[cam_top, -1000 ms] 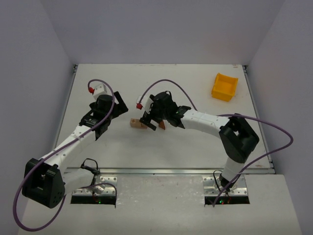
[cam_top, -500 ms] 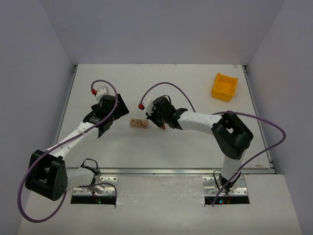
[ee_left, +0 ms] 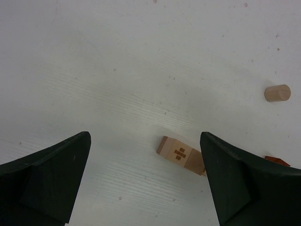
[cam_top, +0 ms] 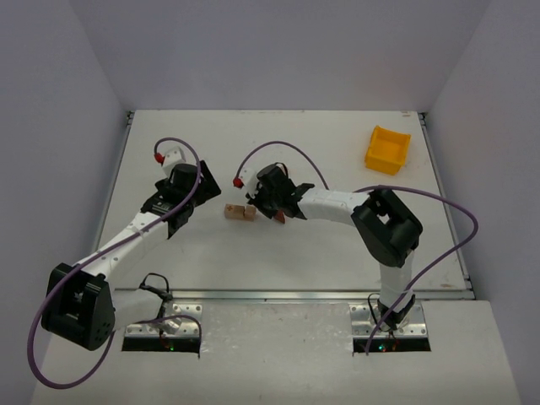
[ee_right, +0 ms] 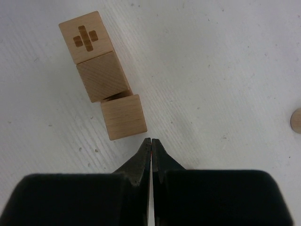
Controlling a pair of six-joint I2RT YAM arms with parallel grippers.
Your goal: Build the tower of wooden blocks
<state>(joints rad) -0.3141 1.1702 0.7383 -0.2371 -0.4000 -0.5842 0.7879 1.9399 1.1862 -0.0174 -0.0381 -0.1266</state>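
Observation:
Three pale wooden cubes lie in a row on the table point(cam_top: 337, 245), one stamped with a cross point(ee_right: 86, 36), a plain one point(ee_right: 102, 76) beside it, and a third point(ee_right: 123, 116) nearest my right gripper. From above they show as a small cluster point(cam_top: 239, 212). My right gripper point(ee_right: 151, 141) is shut with nothing between its tips, which sit just off the nearest cube's corner point(cam_top: 258, 207). My left gripper point(ee_left: 145, 136) stands wide open above the table, left of the cluster point(ee_left: 181, 154), holding nothing point(cam_top: 192, 202). A reddish-brown piece point(cam_top: 279, 218) lies under the right wrist.
A small wooden cylinder point(ee_left: 277, 92) lies beyond the cluster, its edge at the right wrist view's border point(ee_right: 296, 120). The reddish piece's corner point(ee_left: 277, 161) peeks past my left finger. A yellow plastic bin point(cam_top: 387, 149) stands at the back right.
My right gripper has gone from open over the blocks to shut, and its arm has swung slightly left. The left arm has barely shifted.

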